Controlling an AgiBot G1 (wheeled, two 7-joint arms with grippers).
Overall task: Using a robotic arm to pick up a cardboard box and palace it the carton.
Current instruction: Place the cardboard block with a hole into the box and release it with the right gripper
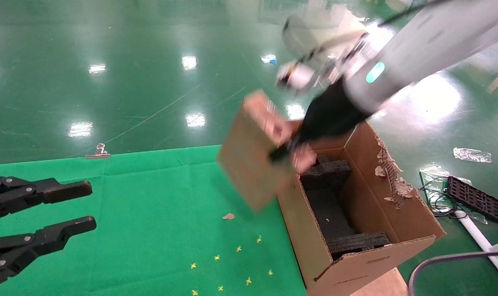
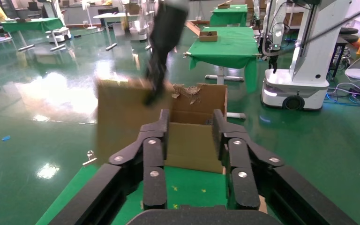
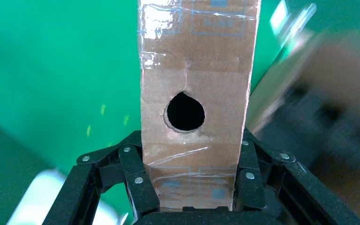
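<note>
My right gripper (image 1: 288, 150), on the white robotic arm (image 1: 401, 53) with its green-lit ring, is shut on the cardboard box (image 1: 249, 156). The box is a flat brown taped slab held in the air, tilted, over the carton's near-left wall. In the right wrist view the box (image 3: 197, 70) stands between the fingers (image 3: 138, 185), its round hole facing the camera. The carton (image 1: 356, 230) stands open on the green cloth, with a torn right flap and black foam (image 1: 329, 174) inside. It also shows in the left wrist view (image 2: 194, 145). My left gripper (image 1: 91, 205) is open and empty at the far left.
The green cloth (image 1: 150, 213) carries small yellow marks (image 1: 232, 263) and a cardboard scrap (image 1: 228, 216). A metal clip (image 1: 97, 153) holds its far edge. A black tray (image 1: 475, 198) and cables lie on the floor to the right. Another robot (image 2: 300, 70) stands beyond.
</note>
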